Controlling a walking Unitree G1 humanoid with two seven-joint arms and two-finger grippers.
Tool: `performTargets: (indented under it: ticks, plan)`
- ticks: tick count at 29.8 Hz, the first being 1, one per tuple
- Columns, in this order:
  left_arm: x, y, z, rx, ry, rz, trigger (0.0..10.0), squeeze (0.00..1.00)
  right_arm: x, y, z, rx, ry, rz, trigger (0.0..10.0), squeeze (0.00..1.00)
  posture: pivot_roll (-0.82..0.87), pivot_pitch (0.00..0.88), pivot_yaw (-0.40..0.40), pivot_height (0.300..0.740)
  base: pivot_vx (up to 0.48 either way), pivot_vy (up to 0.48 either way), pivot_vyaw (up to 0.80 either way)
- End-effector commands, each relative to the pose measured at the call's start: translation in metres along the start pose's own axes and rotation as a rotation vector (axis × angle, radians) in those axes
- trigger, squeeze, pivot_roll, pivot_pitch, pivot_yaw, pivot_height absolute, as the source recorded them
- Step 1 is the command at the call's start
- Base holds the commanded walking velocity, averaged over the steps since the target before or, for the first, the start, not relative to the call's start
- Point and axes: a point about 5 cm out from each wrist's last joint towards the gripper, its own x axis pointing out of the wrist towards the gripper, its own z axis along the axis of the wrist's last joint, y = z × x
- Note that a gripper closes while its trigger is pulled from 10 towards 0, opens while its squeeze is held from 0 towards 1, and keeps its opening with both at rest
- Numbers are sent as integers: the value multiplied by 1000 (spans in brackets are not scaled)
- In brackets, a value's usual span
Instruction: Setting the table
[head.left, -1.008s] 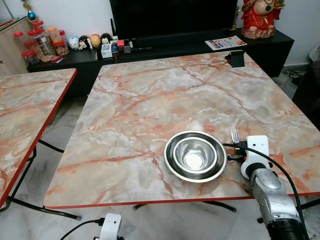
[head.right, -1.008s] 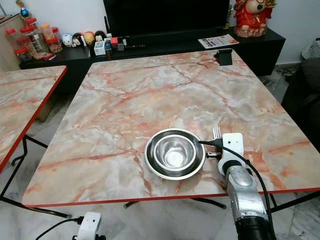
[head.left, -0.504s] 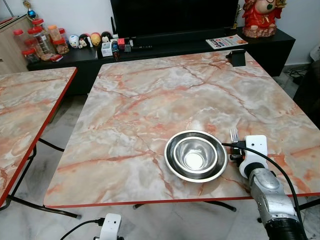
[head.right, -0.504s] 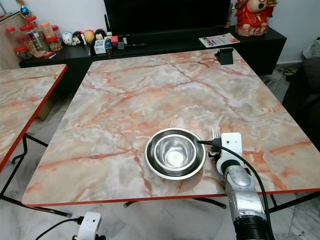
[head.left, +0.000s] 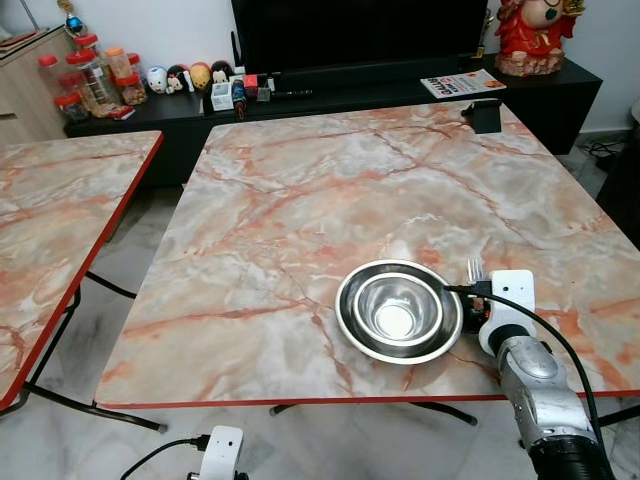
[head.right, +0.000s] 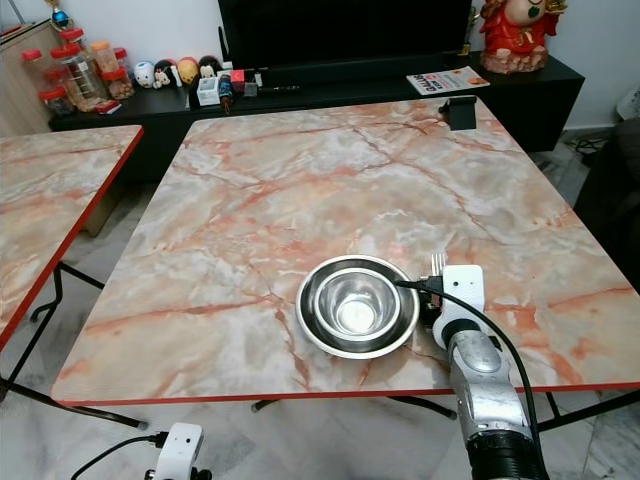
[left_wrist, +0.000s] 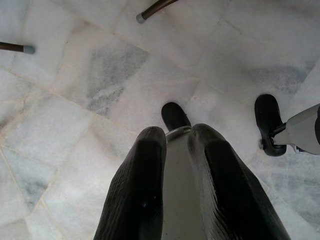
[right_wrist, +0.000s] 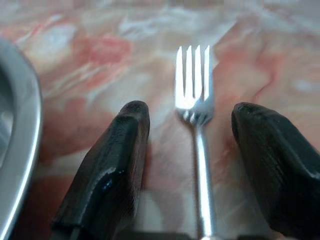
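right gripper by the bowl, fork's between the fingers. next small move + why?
Probably lift the right gripper straight up and back. Its fingers stand apart on either side of the fork, which looks laid flat on the table just right of the bowl. So placement seems done, and a straight lift avoids nudging it.

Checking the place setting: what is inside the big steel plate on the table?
A smaller steel bowl sits inside the plate. The bowl looks empty. The plate's floor beneath it is covered. A fork lies beside the plate, between the right hand's open fingers.
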Motion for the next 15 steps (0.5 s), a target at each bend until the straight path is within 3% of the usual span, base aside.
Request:
performTargets:
  ticks: [1, 5, 8, 15]
  plan:
    - [0, 3, 1, 22, 14, 6, 10000, 0, 2, -4, 19, -6, -78, -26, 10000, 0, -279, 0, 117, 740, 0, 0, 0]
    - [0, 3, 1, 21, 14, 6, 10000, 0, 2, -5, 21, -4, -84, -31, 10000, 0, -279, 0, 117, 740, 0, 0, 0]
    - [0, 1, 2, 18, 10, 0, 10000, 0, 2, -5, 35, -2, -155, -53, 10000, 0, -275, 0, 115, 740, 0, 0, 0]
    - [0, 2, 4, 16, -1, 0, 10000, 0, -7, -8, 74, 17, -413, -100, 10000, 0, -281, 0, 119, 740, 0, 0, 0]
